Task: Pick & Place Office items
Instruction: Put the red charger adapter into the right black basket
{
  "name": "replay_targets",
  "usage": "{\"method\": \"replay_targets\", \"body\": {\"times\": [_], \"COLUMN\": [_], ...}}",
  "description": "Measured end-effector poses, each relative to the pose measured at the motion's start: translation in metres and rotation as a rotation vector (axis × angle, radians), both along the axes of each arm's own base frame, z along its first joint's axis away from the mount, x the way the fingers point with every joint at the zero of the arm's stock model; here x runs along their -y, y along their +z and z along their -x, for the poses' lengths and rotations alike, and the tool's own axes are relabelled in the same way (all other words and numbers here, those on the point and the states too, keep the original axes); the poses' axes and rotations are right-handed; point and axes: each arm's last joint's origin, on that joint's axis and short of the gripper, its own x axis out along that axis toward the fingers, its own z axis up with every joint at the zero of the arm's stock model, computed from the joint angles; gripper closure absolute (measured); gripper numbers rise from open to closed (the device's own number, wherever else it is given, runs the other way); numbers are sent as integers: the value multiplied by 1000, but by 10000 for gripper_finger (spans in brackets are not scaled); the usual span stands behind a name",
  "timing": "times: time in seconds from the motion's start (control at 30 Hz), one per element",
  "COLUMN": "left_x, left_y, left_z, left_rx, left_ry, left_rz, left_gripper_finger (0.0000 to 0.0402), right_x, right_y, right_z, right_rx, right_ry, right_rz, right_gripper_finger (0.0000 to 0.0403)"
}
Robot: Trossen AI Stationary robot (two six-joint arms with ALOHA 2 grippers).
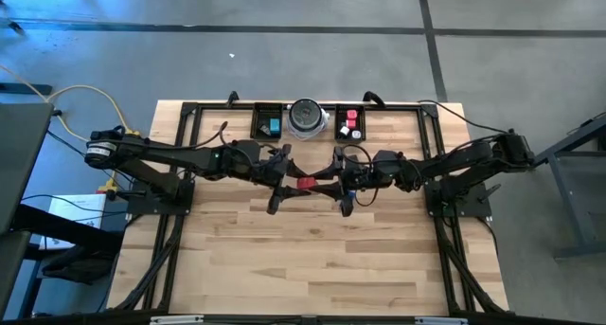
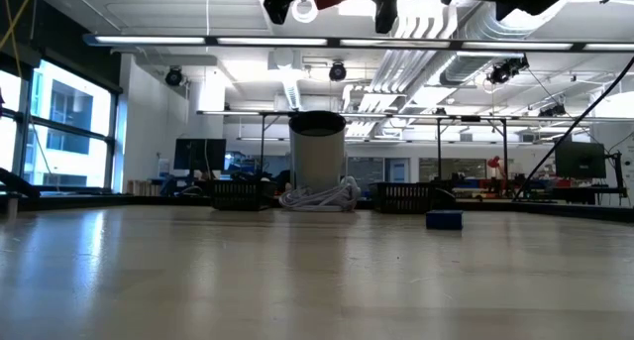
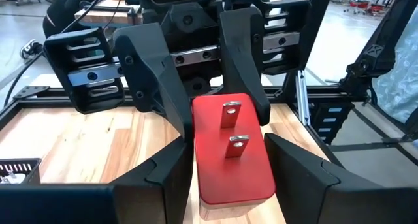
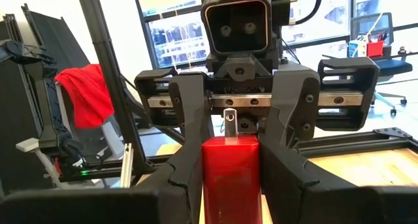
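Both pincers meeting mid-surface, right pincer (image 1: 333,185) clamping red plug block (image 1: 306,183), left pincer (image 1: 284,185) parted around it, left tray (image 1: 267,122) holding teal piece (image 1: 275,126), right tray (image 1: 349,122) holding red and white pieces.

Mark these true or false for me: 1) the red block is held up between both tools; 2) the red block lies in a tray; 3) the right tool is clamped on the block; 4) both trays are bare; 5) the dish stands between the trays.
1. True: the red block, prongs showing, sits between the left tool and right tool over mid-table.
2. False: it is off the table, between the tools.
3. True.
4. False: the left tray holds a teal piece, and the right tray holds red and white pieces.
5. True: the round dish stands between them.
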Motion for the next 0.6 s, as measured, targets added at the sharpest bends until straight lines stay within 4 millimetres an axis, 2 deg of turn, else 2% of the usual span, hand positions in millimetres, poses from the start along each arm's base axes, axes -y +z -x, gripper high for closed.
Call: {"method": "replay_targets", "body": {"times": [0.27,0.4,0.43,0.53,0.6], "left_x": [-1,-2,-2,1,2], "left_y": [3,23,22,19,21], "left_z": [8,20,21,26,29], "left_rx": [-29,50,35,-9,2], "left_ry": [47,88,100,113,110], "left_rz": [-30,-48,-52,-73,-75], "left_gripper_finger": [221,221,221,221,221], "right_x": [0,0,0,1,2], "right_y": [-1,-14,-16,3,6], "right_z": [0,2,4,9,12], "right_rx": [-10,-124,-144,-72,-69], "right_ry": [-7,4,-5,-45,-49], "right_rz": [1,5,8,10,24], "right_gripper_finger": [294,294,294,294,294]}}
